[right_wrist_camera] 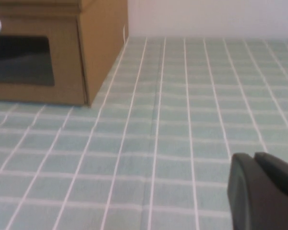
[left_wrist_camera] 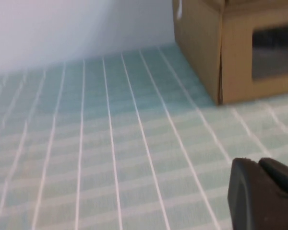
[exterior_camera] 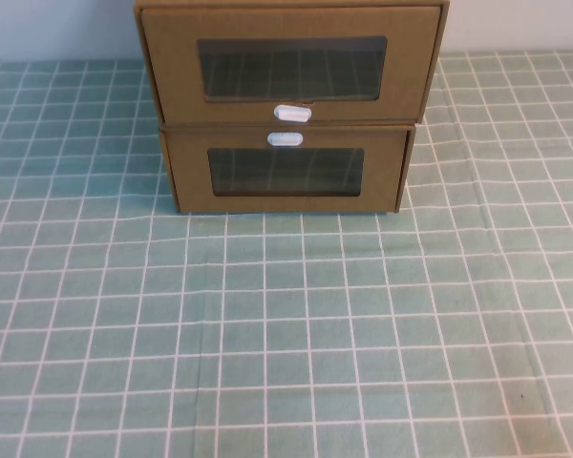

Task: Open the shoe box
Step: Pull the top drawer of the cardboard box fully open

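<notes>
Two brown cardboard shoe boxes are stacked at the far middle of the table, and both front flaps stand closed. The upper box (exterior_camera: 291, 67) has a dark window and a white handle (exterior_camera: 292, 114). The lower box (exterior_camera: 286, 172) has its own white handle (exterior_camera: 285, 139). Neither arm shows in the high view. The left gripper (left_wrist_camera: 259, 165) hovers low over the cloth, shut and empty, well short of the box's corner (left_wrist_camera: 221, 62). The right gripper (right_wrist_camera: 254, 158) is likewise shut on nothing, far from the box (right_wrist_camera: 62, 57).
A green tablecloth with a white grid (exterior_camera: 286, 334) covers the whole table. A pale wall (left_wrist_camera: 62, 28) rises behind the boxes. Wide open cloth lies between the boxes and the near edge.
</notes>
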Robot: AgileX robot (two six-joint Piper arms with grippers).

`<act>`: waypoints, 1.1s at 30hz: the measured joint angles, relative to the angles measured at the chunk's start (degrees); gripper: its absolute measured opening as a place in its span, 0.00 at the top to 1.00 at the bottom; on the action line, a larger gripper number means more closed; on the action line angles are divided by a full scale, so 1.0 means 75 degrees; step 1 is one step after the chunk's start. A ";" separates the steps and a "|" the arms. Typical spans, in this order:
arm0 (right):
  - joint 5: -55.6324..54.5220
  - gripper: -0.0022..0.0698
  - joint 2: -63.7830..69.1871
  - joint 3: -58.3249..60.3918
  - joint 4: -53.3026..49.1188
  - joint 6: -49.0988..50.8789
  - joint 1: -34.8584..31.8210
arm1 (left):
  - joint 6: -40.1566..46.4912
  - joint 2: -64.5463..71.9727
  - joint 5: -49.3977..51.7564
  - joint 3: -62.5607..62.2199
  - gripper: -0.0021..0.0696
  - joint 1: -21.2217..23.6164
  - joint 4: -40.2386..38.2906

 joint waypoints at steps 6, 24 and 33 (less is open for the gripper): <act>-0.2633 0.99 0.0000 0.0017 0.0000 0.0000 0.0000 | 0.0000 0.0000 -0.2418 0.0000 0.98 0.0000 0.0000; -0.8572 0.99 -0.0036 0.0017 0.0039 0.0786 0.0000 | -0.0930 0.0000 -0.8117 0.0000 0.98 0.0000 -0.0017; -0.7120 0.99 -0.0052 -0.2572 -0.0110 0.2634 0.0000 | -0.0864 -0.0030 -0.6941 -0.2390 0.98 0.0000 -0.0017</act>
